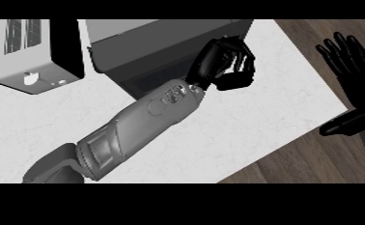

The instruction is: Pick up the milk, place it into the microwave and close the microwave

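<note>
The milk shows nowhere in the head view. The left hand [227, 64] hangs with fingers curled on nothing visible, at the right front corner of the microwave [164, 50]. A toaster [35, 55] stands well to its left on the white counter [235, 132]. The right hand [347, 69] rests open, fingers up, at the view's right edge.
</note>
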You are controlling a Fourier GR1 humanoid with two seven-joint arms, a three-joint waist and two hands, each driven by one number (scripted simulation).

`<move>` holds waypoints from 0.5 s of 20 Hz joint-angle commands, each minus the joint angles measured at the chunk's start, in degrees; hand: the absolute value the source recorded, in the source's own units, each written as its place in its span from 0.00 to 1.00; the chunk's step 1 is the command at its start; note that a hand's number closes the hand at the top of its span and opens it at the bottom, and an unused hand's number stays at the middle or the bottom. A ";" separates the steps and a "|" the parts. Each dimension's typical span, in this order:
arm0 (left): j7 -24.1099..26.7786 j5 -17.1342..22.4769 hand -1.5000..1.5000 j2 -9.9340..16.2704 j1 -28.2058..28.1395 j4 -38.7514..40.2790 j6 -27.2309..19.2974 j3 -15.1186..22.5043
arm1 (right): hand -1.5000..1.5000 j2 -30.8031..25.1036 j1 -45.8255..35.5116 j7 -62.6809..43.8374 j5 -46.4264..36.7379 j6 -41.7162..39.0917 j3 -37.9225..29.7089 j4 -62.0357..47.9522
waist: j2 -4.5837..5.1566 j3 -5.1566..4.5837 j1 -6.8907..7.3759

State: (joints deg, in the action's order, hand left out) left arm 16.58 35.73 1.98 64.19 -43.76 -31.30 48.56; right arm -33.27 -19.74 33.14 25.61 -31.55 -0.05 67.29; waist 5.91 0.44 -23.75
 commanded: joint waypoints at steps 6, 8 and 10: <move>-0.20 2.05 1.00 -1.90 3.33 2.75 0.14 -0.12 | 1.00 -2.11 -3.46 1.34 -1.25 -10.22 6.54 8.24 | 0.26 0.25 -0.72; -0.06 2.55 1.00 -1.89 3.20 2.99 -0.33 -0.11 | 1.00 -2.37 -3.30 0.39 -1.19 -10.63 7.77 10.09 | 0.06 0.19 -1.23; -0.07 2.92 1.00 -1.88 2.96 3.48 -0.48 0.01 | 1.00 -2.56 -3.31 -0.37 -0.62 -10.54 8.19 11.26 | 0.27 0.23 -1.39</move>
State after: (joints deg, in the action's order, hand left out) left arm 16.75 37.80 2.08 64.66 -42.94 -31.70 49.19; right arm -35.50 -22.66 29.59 24.86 -36.24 6.44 76.72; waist 5.64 0.51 -24.20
